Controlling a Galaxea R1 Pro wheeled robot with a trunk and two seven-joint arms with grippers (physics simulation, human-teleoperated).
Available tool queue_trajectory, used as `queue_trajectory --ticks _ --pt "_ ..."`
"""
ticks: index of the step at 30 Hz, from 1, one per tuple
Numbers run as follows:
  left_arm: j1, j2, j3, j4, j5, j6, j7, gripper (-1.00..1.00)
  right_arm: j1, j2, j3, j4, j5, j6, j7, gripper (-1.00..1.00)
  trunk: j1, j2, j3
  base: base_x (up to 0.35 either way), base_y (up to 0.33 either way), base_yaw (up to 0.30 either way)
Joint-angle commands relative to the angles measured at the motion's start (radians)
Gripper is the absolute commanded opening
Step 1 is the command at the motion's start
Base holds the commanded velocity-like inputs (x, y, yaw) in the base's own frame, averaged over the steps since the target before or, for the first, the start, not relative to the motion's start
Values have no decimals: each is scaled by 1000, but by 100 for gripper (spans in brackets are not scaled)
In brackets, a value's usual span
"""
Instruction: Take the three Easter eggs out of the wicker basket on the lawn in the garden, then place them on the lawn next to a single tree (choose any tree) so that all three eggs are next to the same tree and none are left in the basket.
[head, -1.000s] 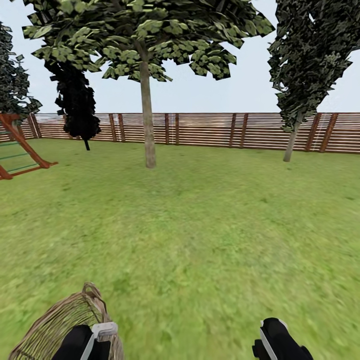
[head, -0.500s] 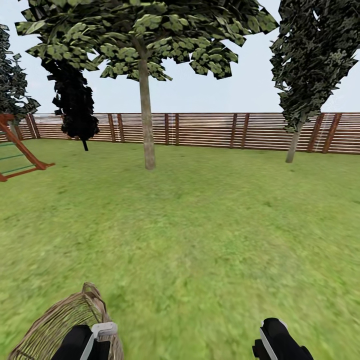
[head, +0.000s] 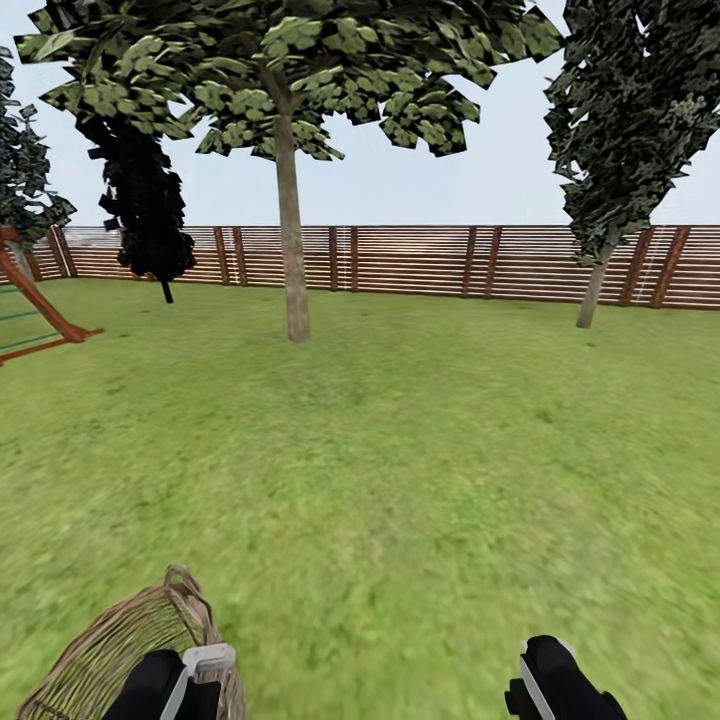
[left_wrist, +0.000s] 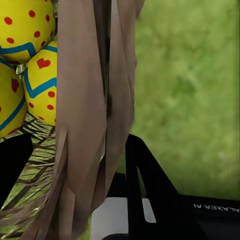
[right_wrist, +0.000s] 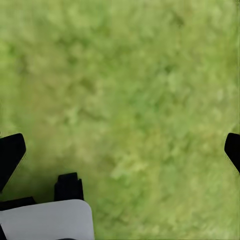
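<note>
The brown wicker basket (head: 110, 650) hangs at the bottom left of the head view, lifted off the lawn (head: 400, 470). My left gripper (left_wrist: 75, 145) is shut on a band of its wall (left_wrist: 85, 100). Inside lie three yellow Easter eggs with blue zigzags and red dots: one egg (left_wrist: 25, 25), a second egg (left_wrist: 42, 82) and a third egg (left_wrist: 9, 102). My right gripper (right_wrist: 122, 147) is open over bare grass, with nothing between its fingers. A tree (head: 292, 250) with a pale straight trunk stands ahead, left of centre.
A small black tree (head: 145, 200) and a wooden playset (head: 35, 310) stand at the far left. A narrow dark-green tree (head: 620, 150) rises at the right. The brown slatted fence (head: 420, 260) closes the garden behind them. Open grass lies between me and the trunk.
The whole head view has shifted: the trees have spread slightly outward and grown, so the camera has moved forward. The basket and both arms keep their place in the picture.
</note>
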Motion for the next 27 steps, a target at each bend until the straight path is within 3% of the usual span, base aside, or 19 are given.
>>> queue_trajectory --ticks 1,27 --pt "-1 0 2 -2 -18 4 -6 -100 -1 1 -2 -1 8 5 3 100 1 -1 -1 338 0 0" --pt "-1 1 3 -8 -18 4 -6 -100 -1 1 -2 -1 8 4 2 100 1 -1 -1 338 0 17"
